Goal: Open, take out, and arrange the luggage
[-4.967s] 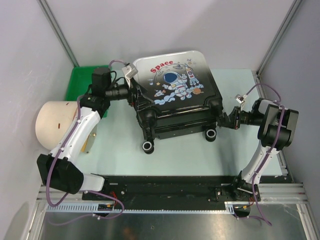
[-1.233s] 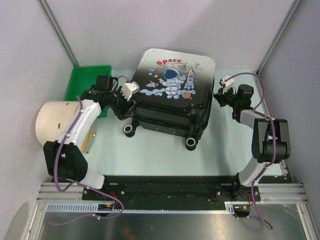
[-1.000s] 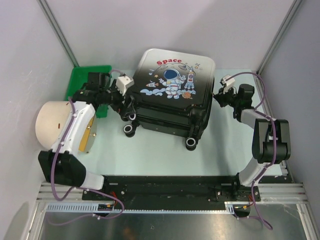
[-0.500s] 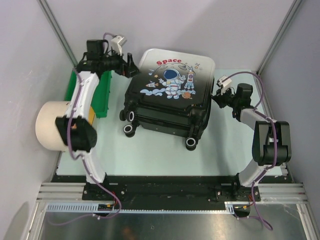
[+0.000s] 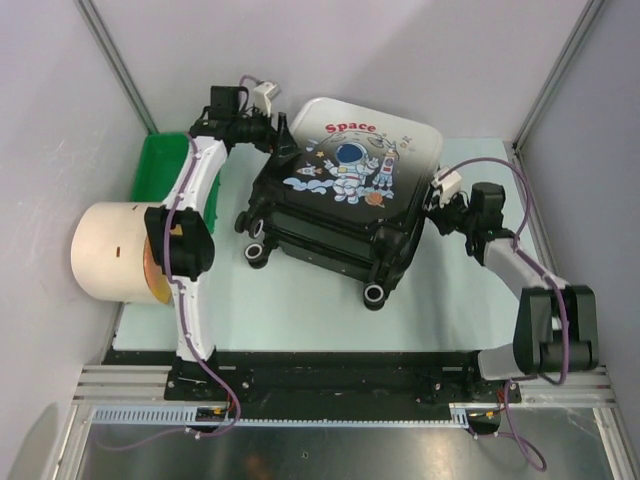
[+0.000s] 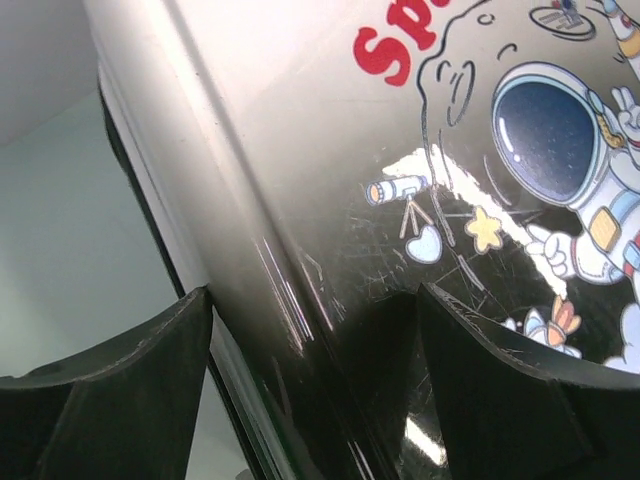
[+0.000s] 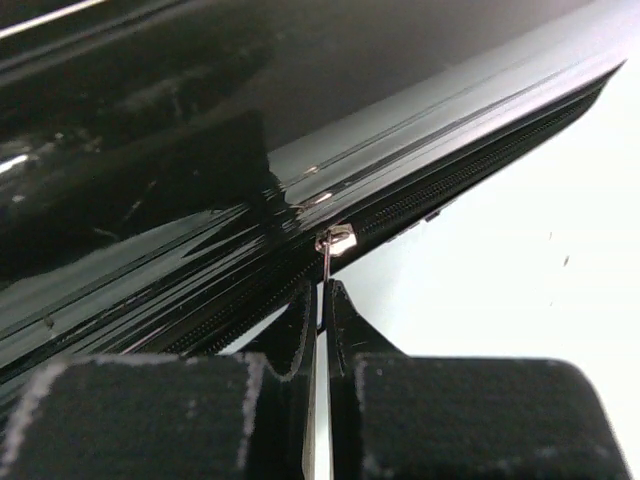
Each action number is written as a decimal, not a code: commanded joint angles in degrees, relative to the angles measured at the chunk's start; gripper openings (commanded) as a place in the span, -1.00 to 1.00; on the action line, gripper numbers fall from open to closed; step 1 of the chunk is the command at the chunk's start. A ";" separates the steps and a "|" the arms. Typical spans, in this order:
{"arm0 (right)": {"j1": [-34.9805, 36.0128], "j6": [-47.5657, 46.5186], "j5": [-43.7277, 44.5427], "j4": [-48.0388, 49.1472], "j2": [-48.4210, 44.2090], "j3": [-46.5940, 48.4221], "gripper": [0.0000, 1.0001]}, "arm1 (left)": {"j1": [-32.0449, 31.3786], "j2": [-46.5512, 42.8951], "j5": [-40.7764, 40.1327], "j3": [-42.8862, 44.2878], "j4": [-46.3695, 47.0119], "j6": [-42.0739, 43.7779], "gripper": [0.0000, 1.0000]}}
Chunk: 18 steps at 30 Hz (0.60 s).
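Luggage (image 5: 345, 205): askew, centre of the worktop (image 5: 300, 310).
Left hand (image 5: 284, 135): spread wide, astride its upper-left edge.
Right hand (image 5: 435, 213): pinched on zipper pull (image 7: 327, 266).
Left side: green tray (image 5: 158, 168), cream cylinder (image 5: 105, 250).

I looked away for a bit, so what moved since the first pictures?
The left gripper left the luggage at its near-left side and swung to the far-left corner, jaws open astride the lid edge. The luggage turned, left wheels swinging back, right wheels nearer. The right gripper moved farther back along the right side, shut on the zipper pull. Green tray and cream cylinder stayed put.
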 commanded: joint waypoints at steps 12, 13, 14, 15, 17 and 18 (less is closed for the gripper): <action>19.60 22.33 9.16 -9.22 -28.97 -17.11 -1.00 | -13.83 -17.61 -12.49 3.80 -1.76 9.83 1.00; 19.78 22.61 10.04 -9.23 -28.79 -17.28 -1.00 | -14.17 -26.36 -12.49 -4.85 -1.76 10.28 1.00; 19.86 22.87 11.10 -9.31 -28.70 -17.37 -1.00 | -14.35 -30.45 -12.41 -9.81 -1.85 10.55 0.99; 19.86 23.14 11.54 -9.14 -28.70 -17.63 -1.00 | -14.70 -35.45 -12.49 -15.25 -1.94 11.16 1.00; 19.60 22.97 11.46 -8.53 -28.70 -18.42 -1.00 | -17.33 -48.28 -13.98 -31.43 -2.29 12.39 1.00; 19.34 22.96 11.11 -8.26 -28.88 -18.95 -1.00 | -18.82 -52.07 -15.29 -36.70 -2.72 12.83 0.99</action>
